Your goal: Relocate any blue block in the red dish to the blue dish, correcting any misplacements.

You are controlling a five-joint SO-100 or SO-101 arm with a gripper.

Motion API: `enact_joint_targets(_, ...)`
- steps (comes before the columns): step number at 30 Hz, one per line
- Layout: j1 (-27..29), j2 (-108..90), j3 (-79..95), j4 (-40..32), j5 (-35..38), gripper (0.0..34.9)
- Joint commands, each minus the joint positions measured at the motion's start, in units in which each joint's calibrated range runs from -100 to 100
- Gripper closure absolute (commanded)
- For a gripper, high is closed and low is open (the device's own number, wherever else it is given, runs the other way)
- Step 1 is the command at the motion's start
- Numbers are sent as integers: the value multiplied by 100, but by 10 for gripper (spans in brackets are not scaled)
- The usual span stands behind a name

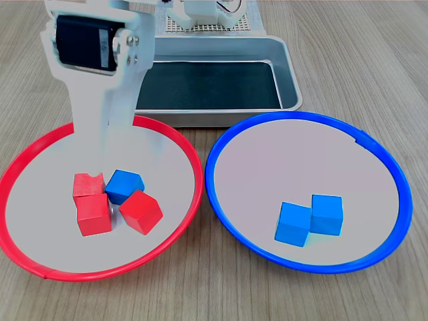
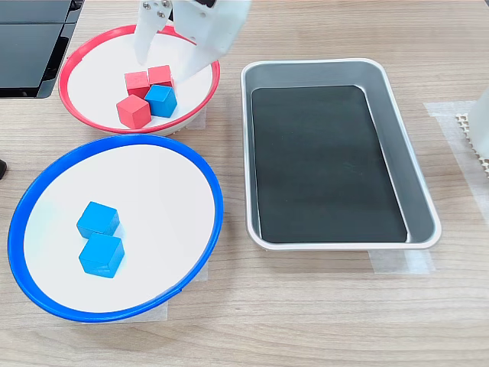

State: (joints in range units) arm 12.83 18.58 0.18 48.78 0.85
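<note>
Carefully, my spread fingers (image 2: 170, 55) should straddle only the blue block (image 1: 125, 186) in the red dish (image 1: 175, 140), nudging no red cubes (image 1: 93, 212).

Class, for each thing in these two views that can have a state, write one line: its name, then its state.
blue block: lying in the red dish, touching red cubes, not gripped
red dish: holds three red cubes and one blue block
blue dish: holds two blue cubes, side by side
red cubes: clustered in the red dish
metal tray: empty, dark liner showing
gripper: above the red dish, fingers open, holding nothing
</note>
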Motion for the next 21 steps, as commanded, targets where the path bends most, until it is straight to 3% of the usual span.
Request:
enact_joint_targets(1,-46,-3,-241,96,-34,213)
enact_joint_targets(21,-140,474,-560,236,-186,207)
